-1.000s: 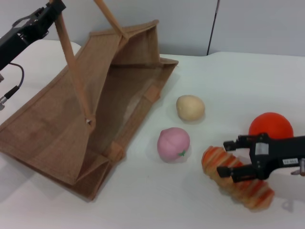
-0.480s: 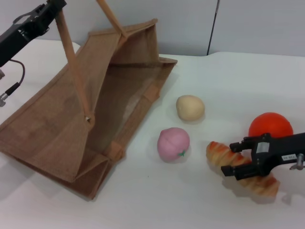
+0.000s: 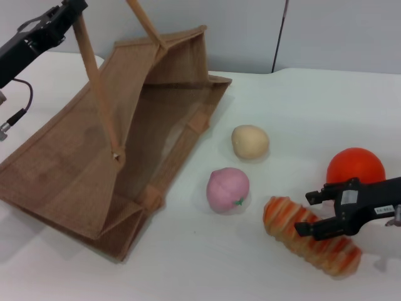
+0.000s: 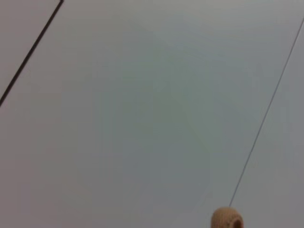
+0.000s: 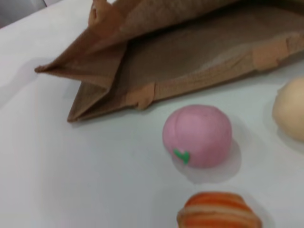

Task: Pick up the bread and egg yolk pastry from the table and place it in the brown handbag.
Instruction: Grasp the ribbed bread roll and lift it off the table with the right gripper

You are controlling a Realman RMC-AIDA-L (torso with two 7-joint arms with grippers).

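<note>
The striped bread (image 3: 311, 242) lies flat on the white table at the front right; its end shows in the right wrist view (image 5: 218, 213). My right gripper (image 3: 310, 213) is over the loaf's middle, open, with one finger above the loaf and the other behind it. The pale egg yolk pastry (image 3: 250, 141) sits farther back, between the bread and the bag, and also shows in the right wrist view (image 5: 290, 113). The brown handbag (image 3: 75, 169) lies on its side with its mouth open toward the foods, as the right wrist view (image 5: 190, 52) shows. My left gripper (image 3: 70, 9) holds one handle (image 3: 94, 75) up taut at the top left.
A pink peach-like ball (image 3: 229, 189) with a green mark sits between the bag's mouth and the bread, and in the right wrist view (image 5: 197, 135) too. A round orange-red fruit (image 3: 355, 166) sits just behind my right gripper. The left wrist view shows only a wall and a handle tip (image 4: 227, 219).
The bread tipped onto its side half a second ago and now lies flat again, slightly nearer the front. My right gripper shifted a little right. The left arm and bag barely moved.
</note>
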